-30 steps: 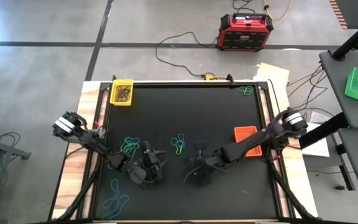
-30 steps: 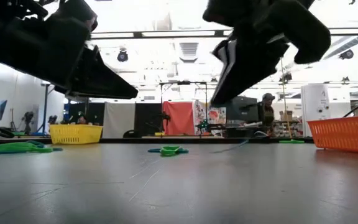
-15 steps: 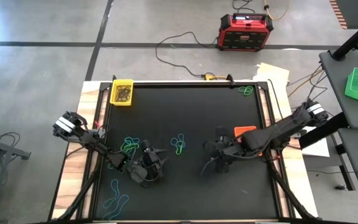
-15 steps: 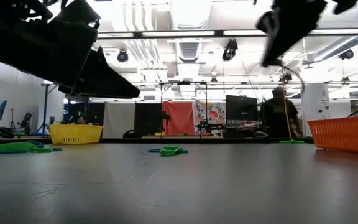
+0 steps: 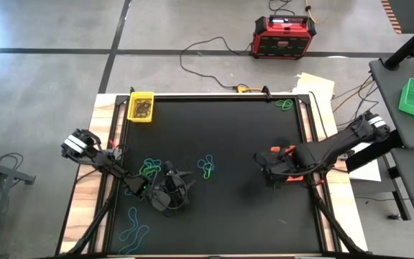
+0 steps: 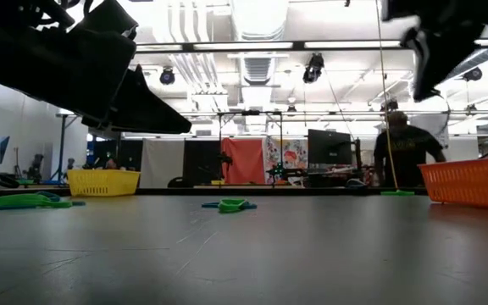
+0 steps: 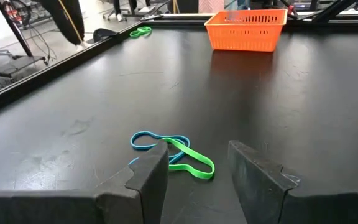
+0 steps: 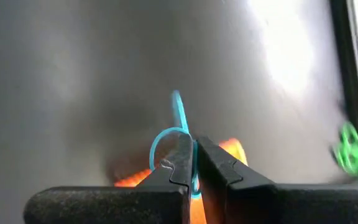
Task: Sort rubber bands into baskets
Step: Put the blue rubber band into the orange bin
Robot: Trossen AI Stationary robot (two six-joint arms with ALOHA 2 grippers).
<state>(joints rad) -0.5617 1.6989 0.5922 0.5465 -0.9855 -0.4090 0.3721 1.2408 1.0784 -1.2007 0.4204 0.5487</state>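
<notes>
Swinging rightward, my right gripper (image 8: pixel 192 163) reached the orange basket (image 5: pixel 284 152), pinched shut on a blue rubber band (image 8: pixel 174 127); left gripper (image 7: pixel 194 168) hovered half-open.

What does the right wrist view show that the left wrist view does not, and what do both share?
Only the right wrist view shows the right gripper shut on a blue rubber band. Only the left wrist view shows the left gripper, open, with a green and blue band pair lying on the mat beyond its fingers. Both show the orange basket and green bands near the table's edge.
</notes>
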